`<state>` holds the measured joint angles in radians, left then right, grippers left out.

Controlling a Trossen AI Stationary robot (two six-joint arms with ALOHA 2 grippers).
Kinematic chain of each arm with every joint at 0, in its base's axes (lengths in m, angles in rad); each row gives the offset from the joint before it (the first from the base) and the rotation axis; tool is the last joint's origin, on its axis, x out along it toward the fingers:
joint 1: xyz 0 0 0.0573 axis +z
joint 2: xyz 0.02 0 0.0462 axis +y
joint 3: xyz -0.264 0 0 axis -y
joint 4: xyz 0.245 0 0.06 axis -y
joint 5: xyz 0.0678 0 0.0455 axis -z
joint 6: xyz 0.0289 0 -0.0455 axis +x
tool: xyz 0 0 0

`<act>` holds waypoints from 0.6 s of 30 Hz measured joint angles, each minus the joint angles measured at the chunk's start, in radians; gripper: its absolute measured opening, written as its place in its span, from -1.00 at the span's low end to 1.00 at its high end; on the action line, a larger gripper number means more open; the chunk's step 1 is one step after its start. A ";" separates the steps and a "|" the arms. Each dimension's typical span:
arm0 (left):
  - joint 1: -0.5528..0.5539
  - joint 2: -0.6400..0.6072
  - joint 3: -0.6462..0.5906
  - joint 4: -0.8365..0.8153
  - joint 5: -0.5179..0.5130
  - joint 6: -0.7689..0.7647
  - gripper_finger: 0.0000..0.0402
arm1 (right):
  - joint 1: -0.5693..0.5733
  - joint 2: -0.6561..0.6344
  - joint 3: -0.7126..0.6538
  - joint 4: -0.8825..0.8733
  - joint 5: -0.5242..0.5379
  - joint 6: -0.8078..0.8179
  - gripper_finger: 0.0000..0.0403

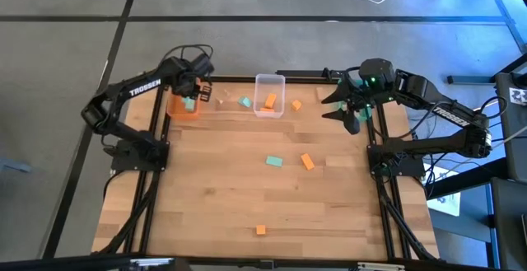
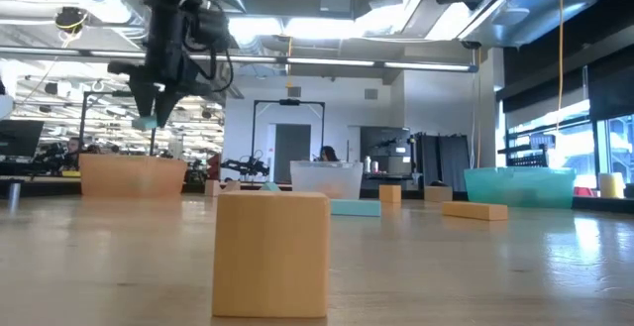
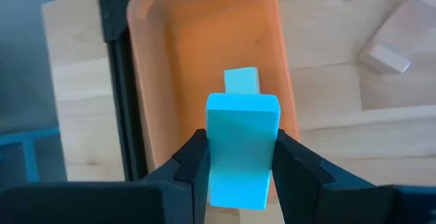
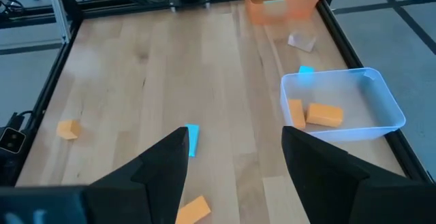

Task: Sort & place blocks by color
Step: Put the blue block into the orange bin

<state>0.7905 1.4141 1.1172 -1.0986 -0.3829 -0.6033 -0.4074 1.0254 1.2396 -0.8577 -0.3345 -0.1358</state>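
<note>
My left gripper point(image 3: 242, 152) hangs above the orange bin point(image 1: 183, 109), shut on a mint green block point(image 3: 242, 132). Another mint block point(image 3: 242, 80) lies on that bin's floor. The clear bin point(image 4: 381, 108) holds two orange blocks point(image 4: 323, 114). Loose on the table lie a mint block point(image 1: 273, 161), orange blocks point(image 1: 307, 161) point(image 1: 260, 230) point(image 1: 296, 105), a mint block point(image 1: 244, 102) and a wood block point(image 3: 388, 54). My right gripper point(image 4: 235, 163) is open, held above the table's far right part. My left gripper pinches the mint green block by its two side faces point(image 3: 212, 149) between both fingers point(image 3: 194, 159), coming from above and pointing down. The block is lifted clear, upright, its free end point(image 3: 243, 105) sticking out past the fingertips over the orange bin.
A teal bin point(image 2: 520, 182) stands at the table's far right, mostly under my right arm in the high view. The black frame rail point(image 1: 247, 77) runs along the far edge behind the bins. The table's middle and near part hold only scattered blocks.
</note>
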 joint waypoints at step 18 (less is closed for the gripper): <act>0.116 0.152 0.000 0.067 0.045 0.143 -0.21 | 0.000 0.000 0.000 0.000 0.001 -0.004 0.17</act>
<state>0.9062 1.5658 1.1172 -1.0317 -0.3383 -0.4605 -0.4076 1.0253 1.2396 -0.8574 -0.3340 -0.1394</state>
